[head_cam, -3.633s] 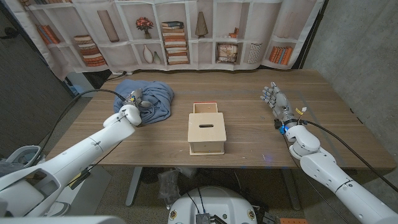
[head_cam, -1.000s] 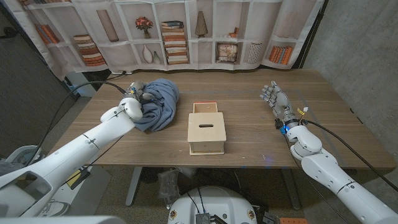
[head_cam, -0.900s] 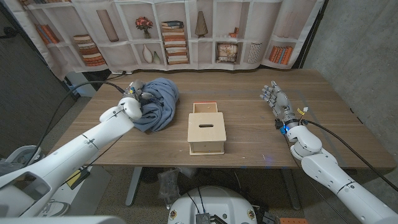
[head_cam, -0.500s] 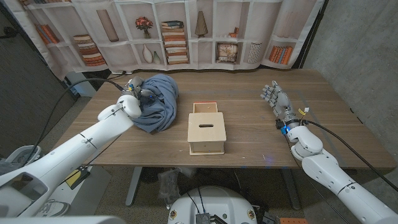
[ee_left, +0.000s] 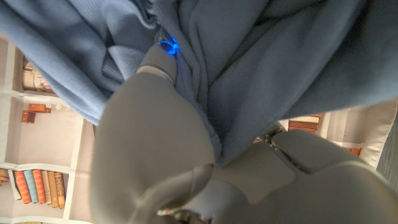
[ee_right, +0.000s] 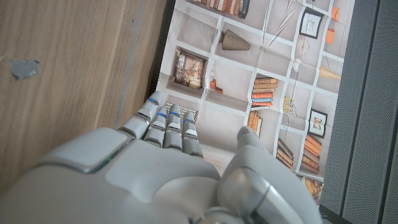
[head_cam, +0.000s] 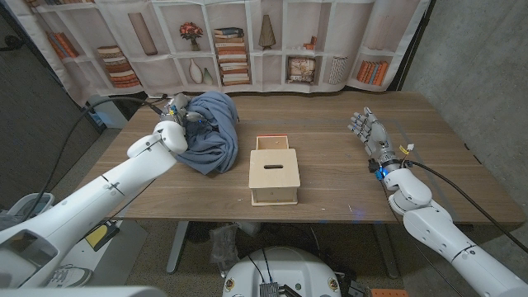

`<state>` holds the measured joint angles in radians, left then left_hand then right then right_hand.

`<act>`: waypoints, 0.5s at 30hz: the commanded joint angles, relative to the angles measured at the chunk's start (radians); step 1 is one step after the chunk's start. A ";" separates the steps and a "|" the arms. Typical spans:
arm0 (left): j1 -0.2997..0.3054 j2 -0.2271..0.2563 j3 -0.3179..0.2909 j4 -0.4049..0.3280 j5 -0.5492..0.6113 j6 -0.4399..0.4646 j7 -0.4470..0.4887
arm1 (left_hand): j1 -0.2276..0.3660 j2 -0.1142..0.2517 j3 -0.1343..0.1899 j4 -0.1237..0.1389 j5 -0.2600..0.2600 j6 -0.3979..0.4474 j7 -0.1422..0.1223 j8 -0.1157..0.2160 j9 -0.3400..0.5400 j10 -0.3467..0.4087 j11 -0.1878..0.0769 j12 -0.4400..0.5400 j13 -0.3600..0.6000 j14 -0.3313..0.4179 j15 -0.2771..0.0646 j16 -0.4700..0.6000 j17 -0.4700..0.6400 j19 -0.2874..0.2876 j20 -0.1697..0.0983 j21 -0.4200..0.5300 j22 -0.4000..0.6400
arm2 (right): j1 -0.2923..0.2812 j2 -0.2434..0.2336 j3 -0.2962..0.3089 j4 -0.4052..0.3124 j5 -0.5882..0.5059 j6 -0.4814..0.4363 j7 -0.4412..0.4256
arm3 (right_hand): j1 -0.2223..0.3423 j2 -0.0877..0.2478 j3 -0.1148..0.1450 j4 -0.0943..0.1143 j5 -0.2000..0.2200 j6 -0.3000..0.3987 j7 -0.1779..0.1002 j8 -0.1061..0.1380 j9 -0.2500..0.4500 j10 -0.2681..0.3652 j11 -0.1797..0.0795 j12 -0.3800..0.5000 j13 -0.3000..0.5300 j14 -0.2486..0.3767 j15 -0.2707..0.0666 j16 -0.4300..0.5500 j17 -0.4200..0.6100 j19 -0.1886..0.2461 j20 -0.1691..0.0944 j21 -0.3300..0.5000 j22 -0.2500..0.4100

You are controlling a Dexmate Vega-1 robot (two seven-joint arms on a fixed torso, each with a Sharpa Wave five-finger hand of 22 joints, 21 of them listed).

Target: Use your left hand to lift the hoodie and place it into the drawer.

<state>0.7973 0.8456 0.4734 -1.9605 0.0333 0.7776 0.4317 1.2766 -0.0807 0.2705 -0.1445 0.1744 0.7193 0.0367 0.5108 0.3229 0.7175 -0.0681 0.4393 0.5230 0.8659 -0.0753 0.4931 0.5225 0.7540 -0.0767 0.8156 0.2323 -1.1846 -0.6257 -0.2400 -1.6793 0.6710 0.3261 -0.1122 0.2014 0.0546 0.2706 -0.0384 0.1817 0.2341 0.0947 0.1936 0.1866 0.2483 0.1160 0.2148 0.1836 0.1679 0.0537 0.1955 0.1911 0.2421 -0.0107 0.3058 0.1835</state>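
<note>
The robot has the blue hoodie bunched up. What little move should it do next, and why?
Probably carry it right, toward the drawer. The left hand grips the hoodie, bunched and raised left of the drawer, whose opening at the back looks small.

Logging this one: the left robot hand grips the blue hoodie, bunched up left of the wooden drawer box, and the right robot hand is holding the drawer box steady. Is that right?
Not quite. The right robot hand holds nothing; in the head view it waits well to the right of the drawer box, fingers apart. The rest stands: the left robot hand grips the bunched blue hoodie left of the box.
</note>
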 commanded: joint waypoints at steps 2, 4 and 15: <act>0.024 0.010 -0.026 -0.059 0.006 0.029 0.017 | 0.199 0.215 0.024 0.013 0.005 0.013 0.001 0.001 0.005 0.012 -0.002 -0.007 0.008 0.047 -0.101 -0.002 0.004 -0.002 -0.026 0.011 0.000 | -0.021 -0.013 0.009 -0.029 -0.005 -0.004 -0.006 | -0.002 0.002 0.002 -0.005 0.004 0.005 0.003 0.002 0.002 0.007 0.001 -0.001 0.003 0.010 0.001 0.000 0.003 0.007 -0.003 -0.007 0.005; 0.028 0.011 -0.031 -0.062 0.004 0.026 0.018 | 0.199 0.214 0.025 0.013 0.005 0.014 0.000 0.001 0.005 0.014 -0.001 -0.007 0.009 0.048 -0.100 -0.002 0.004 -0.002 -0.025 0.014 -0.001 | -0.023 -0.016 0.009 -0.033 -0.009 -0.005 -0.006 | -0.002 0.002 0.002 -0.005 0.004 0.005 0.002 0.002 0.002 0.007 0.002 -0.001 0.003 0.010 0.002 0.000 0.003 0.008 -0.003 -0.008 0.005; 0.036 0.017 -0.048 -0.062 0.000 0.001 0.023 | 0.199 0.214 0.030 0.011 0.006 0.018 0.000 0.000 0.006 0.015 -0.002 -0.013 0.017 0.052 -0.103 -0.005 0.006 -0.005 -0.027 0.027 -0.007 | -0.026 -0.017 0.009 -0.049 -0.014 -0.020 -0.022 | -0.002 0.003 0.001 -0.006 0.004 0.006 0.004 0.002 0.002 0.008 0.002 -0.001 0.003 0.011 0.002 0.000 0.003 0.009 -0.003 -0.010 0.005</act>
<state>0.8242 0.8573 0.4426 -2.0118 0.0367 0.7939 0.4485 1.2764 -0.0806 0.2791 -0.1475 0.1734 0.7294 0.0359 0.5039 0.3226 0.7249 -0.0682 0.4287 0.5356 0.8707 -0.0771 0.4856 0.5243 0.7515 -0.0788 0.8319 0.2252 -1.2058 -0.6389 -0.2324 -1.7116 0.6646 0.3209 -0.1213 0.1924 0.0636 0.2706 -0.0383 0.1817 0.2341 0.0947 0.1936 0.1866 0.2483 0.1160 0.2148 0.1836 0.1679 0.0537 0.1956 0.1911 0.2421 -0.0107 0.2990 0.1836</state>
